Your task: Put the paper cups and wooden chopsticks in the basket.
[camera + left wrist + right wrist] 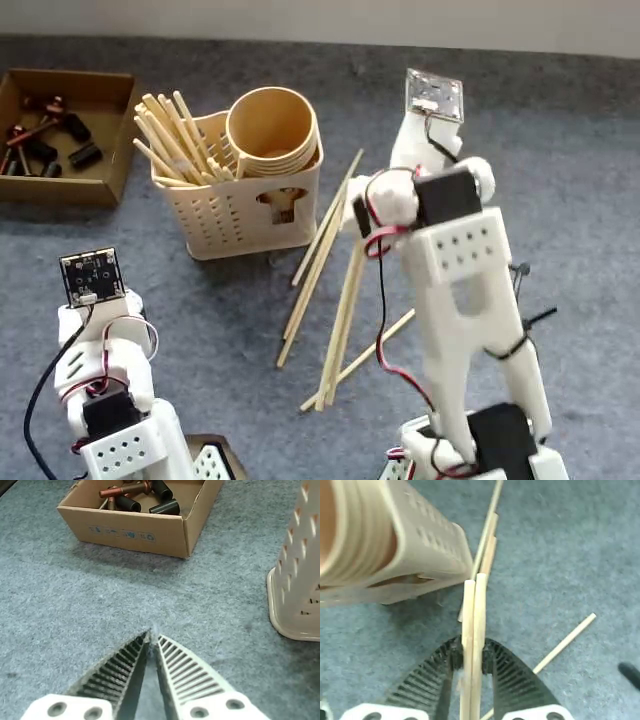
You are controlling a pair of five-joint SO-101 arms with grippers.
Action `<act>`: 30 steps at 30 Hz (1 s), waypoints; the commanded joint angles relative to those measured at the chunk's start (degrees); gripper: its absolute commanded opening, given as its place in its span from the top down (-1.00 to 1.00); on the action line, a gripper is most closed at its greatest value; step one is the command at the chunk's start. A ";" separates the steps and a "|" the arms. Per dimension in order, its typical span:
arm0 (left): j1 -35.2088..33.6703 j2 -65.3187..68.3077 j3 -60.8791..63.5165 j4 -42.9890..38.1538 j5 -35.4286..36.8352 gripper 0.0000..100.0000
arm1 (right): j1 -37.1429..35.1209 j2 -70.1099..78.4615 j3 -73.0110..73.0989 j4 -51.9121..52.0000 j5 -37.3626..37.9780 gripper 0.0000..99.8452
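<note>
My right gripper (472,665) is clamped on a pair of wooden chopsticks (474,605), whose tips are low and just beside the basket (425,555) corner. The paper cups (272,130) are stacked inside, and loose chopsticks (318,275) lie beside it on the carpet (200,330). To do: lift the pair clear above the rim before swinging over, tip it down, then release so it can't snag the wall. My left gripper (151,645) is closed on nothing, over bare carpet.

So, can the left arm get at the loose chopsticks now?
Probably not easily: the loose chopsticks lie beside the right arm, whose jaws are shut on a pair, while the left arm faces the cardboard box.
</note>
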 commanded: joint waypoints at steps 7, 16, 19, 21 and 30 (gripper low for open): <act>0.92 -0.66 -0.13 -1.14 -0.44 0.97 | -10.59 -10.68 -1.98 -13.32 8.26 0.99; 0.92 -0.66 -0.13 -1.14 -0.44 0.97 | -16.31 -15.08 -1.80 -27.38 14.24 0.99; 0.92 -0.66 -0.13 -1.14 -0.44 0.97 | -17.63 -14.90 -1.71 -33.27 14.59 0.99; 0.92 -0.66 -0.13 -1.14 -0.44 0.97 | -18.07 -14.81 -1.63 -38.37 14.59 0.99; 0.92 -0.66 -0.13 -1.14 -0.44 0.97 | -18.15 -14.55 -1.36 -60.26 14.59 0.99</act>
